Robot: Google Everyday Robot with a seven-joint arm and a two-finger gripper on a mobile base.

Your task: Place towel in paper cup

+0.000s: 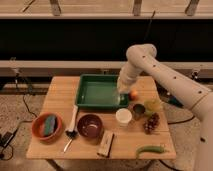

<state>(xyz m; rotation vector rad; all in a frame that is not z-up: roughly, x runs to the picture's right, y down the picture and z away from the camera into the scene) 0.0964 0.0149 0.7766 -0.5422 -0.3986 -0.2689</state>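
The white paper cup [123, 116] stands upright on the wooden table, just in front of the green tray's [87, 104] right front corner. My gripper [122, 90] hangs from the white arm [150, 62] over the right edge of the tray, behind the cup and apart from it. Something pale shows at the gripper's end, but I cannot tell whether it is the towel. I see no towel anywhere else on the table or in the tray.
A small dark metal cup [138, 109], an orange fruit [133, 94], a yellow-green item [152, 105] and grapes [151, 122] crowd the cup's right. A maroon bowl [91, 125], a spoon [72, 127], an orange bowl with a sponge [47, 126], a wooden block [106, 144] and a green vegetable [150, 149] lie in front.
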